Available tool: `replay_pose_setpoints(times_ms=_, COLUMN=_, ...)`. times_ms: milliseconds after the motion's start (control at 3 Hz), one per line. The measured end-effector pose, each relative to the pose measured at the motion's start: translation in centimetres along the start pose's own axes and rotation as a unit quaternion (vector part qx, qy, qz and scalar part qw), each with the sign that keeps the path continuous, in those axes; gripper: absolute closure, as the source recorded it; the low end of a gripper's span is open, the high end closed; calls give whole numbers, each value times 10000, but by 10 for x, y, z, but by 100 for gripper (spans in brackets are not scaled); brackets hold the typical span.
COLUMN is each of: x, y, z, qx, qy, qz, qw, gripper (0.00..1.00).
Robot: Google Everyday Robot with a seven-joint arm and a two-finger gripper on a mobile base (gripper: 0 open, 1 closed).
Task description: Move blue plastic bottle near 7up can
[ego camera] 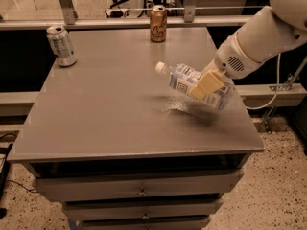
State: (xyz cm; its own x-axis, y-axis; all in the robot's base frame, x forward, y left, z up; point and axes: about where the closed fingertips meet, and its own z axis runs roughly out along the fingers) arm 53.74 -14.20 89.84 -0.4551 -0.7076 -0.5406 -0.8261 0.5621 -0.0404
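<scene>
The blue plastic bottle (184, 83), clear with a white cap and a pale blue-and-white label, is held tilted above the right part of the grey table (110, 109), cap pointing left. My gripper (208, 86) is shut on the bottle's middle, with a cream finger (207, 84) across the label. The white arm reaches in from the upper right. The 7up can (61, 45), silvery-white with greenish markings, stands upright at the table's far left corner, well apart from the bottle.
A brown-orange can (158, 24) stands upright at the back edge of the table, near the middle. A metal rail (120, 22) runs behind the table. Drawers (139, 190) sit below the tabletop. A cable (273, 92) hangs at the right.
</scene>
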Motion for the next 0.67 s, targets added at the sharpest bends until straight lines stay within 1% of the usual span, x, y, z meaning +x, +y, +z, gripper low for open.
replay_pose_setpoints(times_ms=333, x=0, y=0, z=0, qx=0, qy=0, qz=0, qw=10000, gripper=100)
replay_pose_setpoints(times_ms=667, x=-48, y=-15, z=-4, qx=49, qy=-432, qz=121, qw=9990, gripper=100)
